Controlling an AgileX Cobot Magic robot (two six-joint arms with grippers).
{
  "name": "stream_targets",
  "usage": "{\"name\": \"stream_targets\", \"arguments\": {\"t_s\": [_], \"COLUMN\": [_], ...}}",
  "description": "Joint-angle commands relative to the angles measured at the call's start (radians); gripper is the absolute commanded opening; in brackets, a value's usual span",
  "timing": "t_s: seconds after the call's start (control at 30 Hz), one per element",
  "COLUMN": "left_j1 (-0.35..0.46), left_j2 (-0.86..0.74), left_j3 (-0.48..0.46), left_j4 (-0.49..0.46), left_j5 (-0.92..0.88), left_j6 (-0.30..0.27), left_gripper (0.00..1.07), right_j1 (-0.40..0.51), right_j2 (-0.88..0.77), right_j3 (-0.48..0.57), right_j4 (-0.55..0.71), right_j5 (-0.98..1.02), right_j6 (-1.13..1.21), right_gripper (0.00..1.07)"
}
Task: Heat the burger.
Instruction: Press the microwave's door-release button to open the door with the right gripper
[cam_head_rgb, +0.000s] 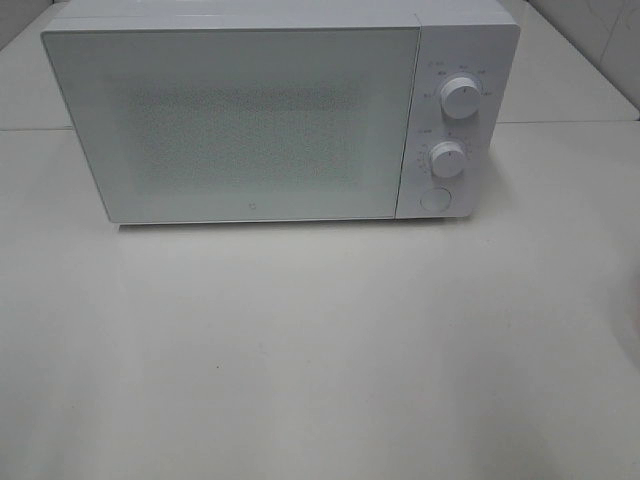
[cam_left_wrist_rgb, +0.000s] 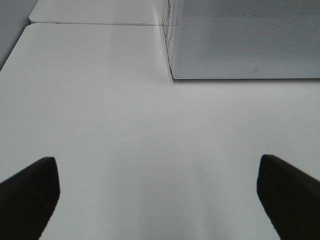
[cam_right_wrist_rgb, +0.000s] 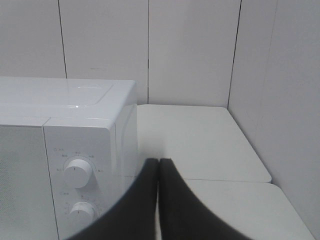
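Ahead of the left jaws lies bare white counter (cam_left_wrist_rgb: 125, 125), and beyond it the lower front corner of a white microwave (cam_left_wrist_rgb: 240, 45). These jaws stand wide apart with nothing between them. The right jaws are pressed together tip to tip and hold nothing. They are raised to about the height of the microwave's control panel, with its upper knob (cam_right_wrist_rgb: 77, 172) and lower knob (cam_right_wrist_rgb: 81, 211) close beside them and pale wall panels (cam_right_wrist_rgb: 190, 50) well beyond. From the high camera neither arm shows, only the microwave with its speckled door (cam_head_rgb: 240, 125) shut, the two knobs and a round button (cam_head_rgb: 434, 198) below them. The burger shows in no view, so where it lies relative to either jaws cannot be told.
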Motion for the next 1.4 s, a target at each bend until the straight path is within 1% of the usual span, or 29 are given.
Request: {"name": "stream_targets", "arguments": {"t_s": [0.03, 0.07, 0.1, 0.13, 0.17, 0.23, 0.27, 0.33, 0.37, 0.43, 0.47, 0.5, 0.57, 0.6, 0.8, 0.93, 1.1, 1.3, 1.37, 1.4], "left_j1": [0.002, 0.002, 0.002, 0.002, 0.002, 0.002, 0.002, 0.002, 0.002, 0.002, 0.002, 0.002, 0.002, 0.002, 0.002, 0.002, 0.002, 0.002, 0.002, 0.002], "left_j2": [-0.003, -0.003, -0.003, -0.003, -0.003, -0.003, -0.003, -0.003, -0.003, -0.003, -0.003, -0.003, -0.003, -0.003, -0.003, -0.003, -0.003, -0.003, -0.003, -0.003], "left_j3": [0.002, 0.002, 0.002, 0.002, 0.002, 0.002, 0.002, 0.002, 0.002, 0.002, 0.002, 0.002, 0.002, 0.002, 0.002, 0.002, 0.002, 0.002, 0.002, 0.002], "left_j4": [-0.003, -0.003, -0.003, -0.003, -0.003, -0.003, -0.003, -0.003, -0.003, -0.003, -0.003, -0.003, -0.003, -0.003, -0.003, -0.003, -0.003, -0.003, -0.003, -0.003], "left_j5": [-0.003, -0.003, -0.003, -0.003, -0.003, -0.003, -0.003, -0.003, -0.003, -0.003, -0.003, -0.003, -0.003, -0.003, -0.003, -0.003, -0.003, -0.003, -0.003, -0.003], "left_j6": [-0.007, -0.007, -0.007, -0.007, -0.007, -0.007, -0.007, -0.007, -0.007, -0.007, -0.007, -0.007, -0.007, -0.007, -0.007, -0.007, -0.007, -0.007, -0.007, -0.007], "left_gripper": [1.05, 1.05, 1.05, 1.05, 1.05, 1.05, 1.05, 1.05, 1.05, 1.05, 1.05, 1.05, 1.05, 1.05, 1.05, 1.05, 1.05, 1.05, 1.05, 1.05], "right_j1": [-0.006, -0.006, -0.006, -0.006, -0.006, -0.006, -0.006, -0.006, -0.006, -0.006, -0.006, -0.006, -0.006, -0.006, -0.006, -0.006, -0.006, -0.003, 0.025, 0.025], "right_j2": [0.129, 0.129, 0.168, 0.240, 0.240, 0.346, 0.346, 0.444, 0.444, 0.518, 0.518, 0.568, 0.590, 0.629, 0.681, 0.684, 0.689, 0.747, 0.788, 0.788], "right_j3": [0.035, 0.035, 0.046, 0.070, 0.070, 0.096, 0.096, 0.099, 0.099, 0.099, 0.099, 0.099, 0.099, 0.101, 0.106, 0.106, 0.106, 0.106, 0.106, 0.106], "right_j4": [-0.010, -0.010, -0.010, -0.010, -0.010, -0.008, -0.008, -0.011, -0.011, -0.021, -0.021, -0.039, -0.045, -0.069, -0.120, -0.133, -0.185, -0.189, -0.182, -0.182], "right_j5": [-0.164, -0.164, -0.199, -0.285, -0.285, -0.411, -0.411, -0.480, -0.480, -0.525, -0.525, -0.561, -0.572, -0.600, -0.655, -0.659, -0.636, -0.645, -0.646, -0.646], "right_j6": [0.004, 0.004, 0.002, 0.002, 0.002, 0.020, 0.020, 0.042, 0.042, 0.047, 0.047, 0.052, 0.057, 0.065, 0.152, 0.189, 0.208, 0.227, 0.236, 0.236], "right_gripper": [0.00, 0.00, 0.00, 0.00, 0.00, 0.00, 0.00, 0.00, 0.00, 0.00, 0.00, 0.00, 0.00, 0.00, 0.00, 0.00, 0.00, 0.00, 0.00, 0.00]}}
